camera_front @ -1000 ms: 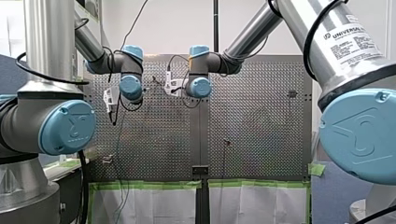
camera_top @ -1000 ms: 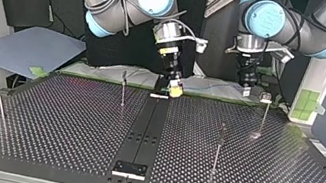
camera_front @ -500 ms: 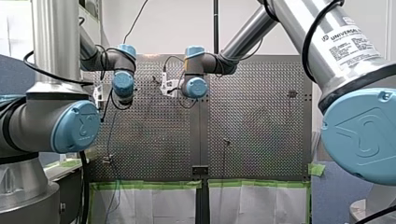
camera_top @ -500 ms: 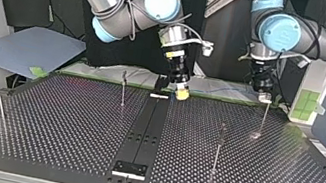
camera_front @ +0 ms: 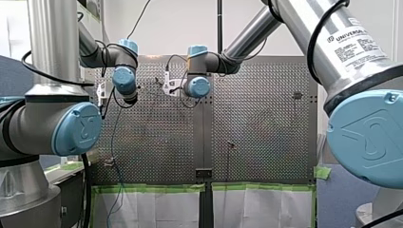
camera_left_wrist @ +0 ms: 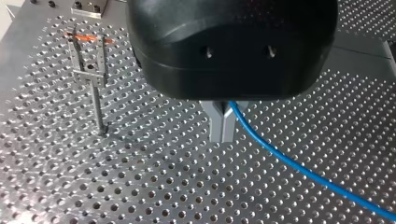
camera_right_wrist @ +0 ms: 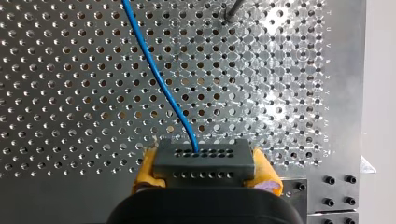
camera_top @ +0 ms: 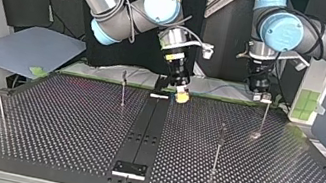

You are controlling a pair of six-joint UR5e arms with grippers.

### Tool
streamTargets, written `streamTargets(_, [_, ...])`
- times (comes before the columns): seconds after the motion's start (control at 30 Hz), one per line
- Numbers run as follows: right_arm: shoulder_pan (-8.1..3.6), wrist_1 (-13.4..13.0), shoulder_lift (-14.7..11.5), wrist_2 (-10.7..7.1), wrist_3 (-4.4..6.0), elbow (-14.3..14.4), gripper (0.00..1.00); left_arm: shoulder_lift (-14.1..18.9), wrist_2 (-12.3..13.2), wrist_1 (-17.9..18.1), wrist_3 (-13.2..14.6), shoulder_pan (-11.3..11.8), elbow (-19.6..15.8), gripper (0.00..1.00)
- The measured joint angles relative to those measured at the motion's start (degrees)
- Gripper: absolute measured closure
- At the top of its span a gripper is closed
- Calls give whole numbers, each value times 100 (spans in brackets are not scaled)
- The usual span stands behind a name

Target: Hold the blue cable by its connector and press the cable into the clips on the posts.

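Pinches grey connector in right pincer; clamps blue cable in left pincer, near the clip post. Risks missing the clip should cable slip through or sag onto the surface.

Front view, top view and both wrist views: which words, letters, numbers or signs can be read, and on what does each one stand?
"UNIVERSAL", beside a round logo: on the white label on my right arm, front view. The label's smaller lines are too blurred to read.
"T U V W X Y Z": single letters in a row along the edge of the perforated table, right wrist view. The marks after them are too faint to read.
Top view and left wrist view: no text.
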Motion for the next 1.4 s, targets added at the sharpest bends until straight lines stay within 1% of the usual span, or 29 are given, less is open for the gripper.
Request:
streamTargets(0.1, [-4,39,0,0,3,-31,100,4,51,15,-21,17,35,100])
streamTargets(0.27, [-8,63,0,0,4,-72,100,148,135,33,-69,63,90,100])
streamTargets(0.43, [-4,115,2,-2,3,-144,100,106,284,47,-182,113,162,100])
streamTargets(0.63, [-5,156,7,-14,5,-219,100,280,358,93,-262,171,193,100])
streamTargets(0.77, [-9,243,11,-17,5,-312,100,205,456,117,-319,169,202,100])
streamTargets(0.9, [-23,265,18,-18,5,-355,100,215,465,191,-320,192,205,100])
streamTargets(1.0, [-19,271,36,-34,5,-399,100,268,446,290,-388,195,206,100])
streamTargets(1.1, [3,281,66,-63,5,-447,100,195,498,316,-467,149,224,100])
streamTargets(1.2, [17,290,100,-75,5,-462,100,154,516,332,-430,128,235,100])
streamTargets(1.33, [23,300,200,-81,5,-502,100,265,484,457,-404,158,240,100])
streamTargets(1.4, [30,325,267,-85,-5,-549,100,251,489,471,-416,145,248,100])
